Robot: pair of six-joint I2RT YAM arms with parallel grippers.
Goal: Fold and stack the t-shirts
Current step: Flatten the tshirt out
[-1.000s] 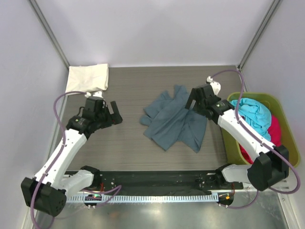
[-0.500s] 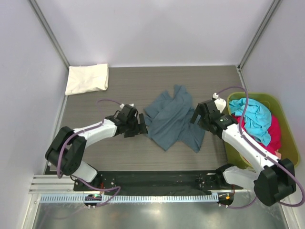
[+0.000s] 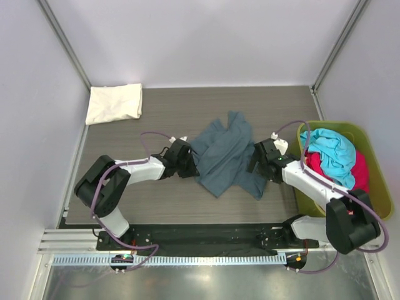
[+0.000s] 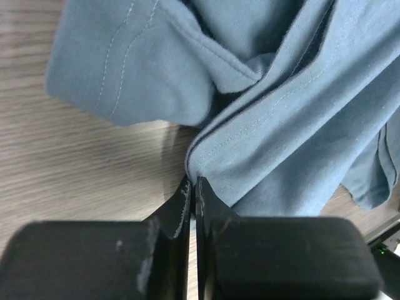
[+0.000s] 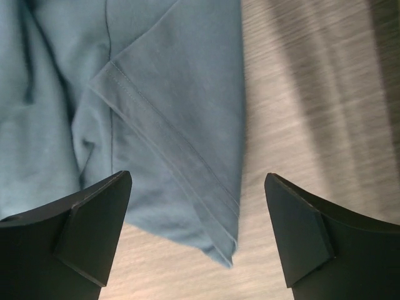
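Observation:
A dark slate-blue t-shirt (image 3: 222,156) lies crumpled in the middle of the table. My left gripper (image 3: 189,164) sits low at its left edge. In the left wrist view the left gripper (image 4: 192,182) is shut, with a folded hem of the t-shirt (image 4: 281,125) pinched at its tips. My right gripper (image 3: 255,164) is at the shirt's right side. It stands open (image 5: 199,178) over a hemmed corner of the slate-blue cloth (image 5: 187,125), touching nothing. A cream-white t-shirt (image 3: 114,103) lies folded at the far left corner.
An olive-green bin (image 3: 378,194) stands at the right table edge, holding a turquoise t-shirt (image 3: 331,150) and a pink-red one (image 3: 360,170). The wood-grain table (image 3: 156,119) is walled at the back and both sides. Cables loop off both arms.
My left arm swung from beside the cream-white shirt to the slate-blue shirt's left edge and shut on it. My right gripper slid nearer along the shirt's right side.

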